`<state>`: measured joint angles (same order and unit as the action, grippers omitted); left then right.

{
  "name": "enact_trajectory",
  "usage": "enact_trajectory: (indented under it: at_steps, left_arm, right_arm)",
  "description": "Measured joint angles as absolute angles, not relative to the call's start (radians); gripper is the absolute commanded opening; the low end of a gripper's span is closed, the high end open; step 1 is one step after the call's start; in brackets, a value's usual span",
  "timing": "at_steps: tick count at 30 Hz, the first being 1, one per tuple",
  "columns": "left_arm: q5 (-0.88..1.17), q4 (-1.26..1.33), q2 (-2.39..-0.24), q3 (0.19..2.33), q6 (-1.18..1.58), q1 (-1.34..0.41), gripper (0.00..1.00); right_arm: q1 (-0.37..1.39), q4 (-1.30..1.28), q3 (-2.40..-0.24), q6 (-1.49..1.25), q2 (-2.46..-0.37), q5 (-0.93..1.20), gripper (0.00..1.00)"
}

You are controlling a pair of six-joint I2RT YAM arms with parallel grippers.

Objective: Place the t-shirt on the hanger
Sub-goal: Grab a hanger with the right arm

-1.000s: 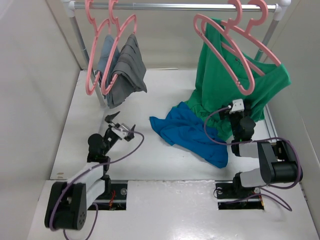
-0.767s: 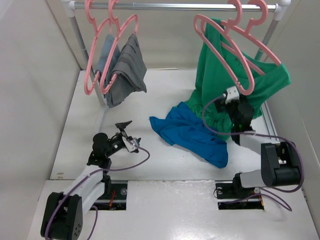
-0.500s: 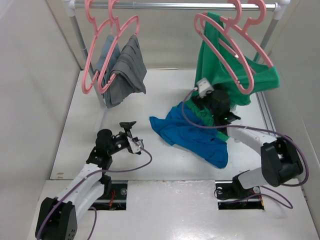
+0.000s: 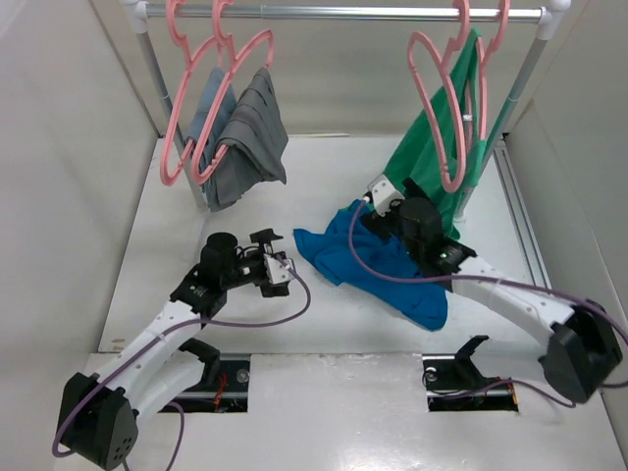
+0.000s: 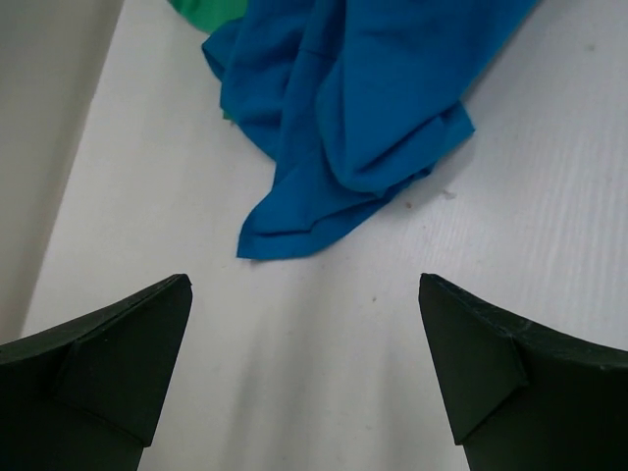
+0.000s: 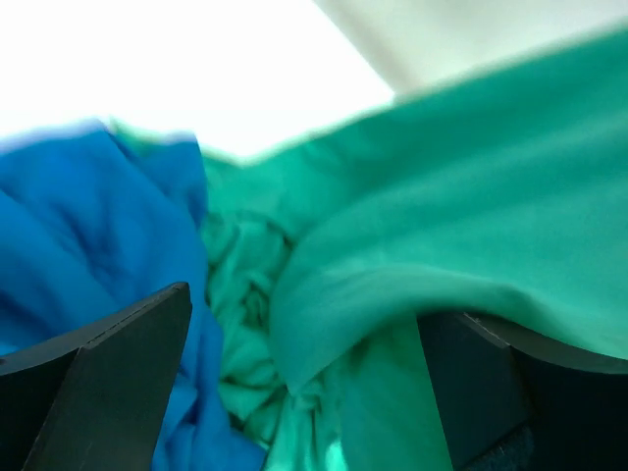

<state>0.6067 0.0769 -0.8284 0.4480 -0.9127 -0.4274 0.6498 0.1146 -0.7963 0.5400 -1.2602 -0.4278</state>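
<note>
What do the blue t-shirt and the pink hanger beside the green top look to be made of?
The blue t-shirt looks like thin, soft, matte knit fabric, perhaps cotton or a blend: it lies crumpled in loose, limp folds. The pink hanger looks like moulded plastic with a smooth, slightly glossy finish: a thin rounded tube of even colour that holds its curves.

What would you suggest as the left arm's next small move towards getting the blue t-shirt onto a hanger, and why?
Probably ease the left gripper forward and down onto the near corner of the blue t-shirt, then close. Its jaws stand open and empty. The corner lies on the table just ahead of them, not yet touched, and nothing blocks the way.
</note>
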Motion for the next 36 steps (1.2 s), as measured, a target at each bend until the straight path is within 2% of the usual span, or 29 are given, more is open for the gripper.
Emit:
enact_trajectory:
  at_steps: [8, 11, 12, 15, 19, 28, 32, 36]
  left_arm:
    - [0.623, 0.176, -0.916, 0.448, -0.739, -0.473, 1.00]
    - [0.639, 0.248, -0.975, 0.448, -0.675, -0.479, 0.94]
    - [0.644, 0.268, -1.003, 0.451, -0.657, -0.481, 0.89]
    - [0.641, 0.314, -1.099, 0.484, -0.617, -0.500, 0.85]
    - [0.626, 0.352, -1.156, 0.499, -0.594, -0.520, 0.85]
    - [0.592, 0.410, -1.156, 0.499, -0.592, -0.522, 0.87]
    - [0.590, 0.436, -1.157, 0.499, -0.574, -0.522, 0.87]
    - [0.600, 0.456, -1.171, 0.500, -0.533, -0.522, 0.83]
  right_arm:
    - [0.687, 0.051, -0.750, 0.500, -1.034, -0.308, 1.00]
    - [0.737, -0.022, -0.741, 0.496, -1.009, -0.278, 1.00]
    - [0.758, -0.043, -0.739, 0.496, -1.002, -0.276, 1.00]
    - [0.833, -0.100, -0.740, 0.493, -0.982, -0.277, 1.00]
    - [0.902, -0.163, -0.754, 0.479, -0.963, -0.315, 1.00]
    - [0.905, -0.195, -0.759, 0.440, -0.793, -0.391, 1.00]
    - [0.905, -0.252, -0.823, 0.437, -0.828, -0.389, 1.00]
    - [0.905, -0.323, -0.921, 0.438, -0.858, -0.363, 1.00]
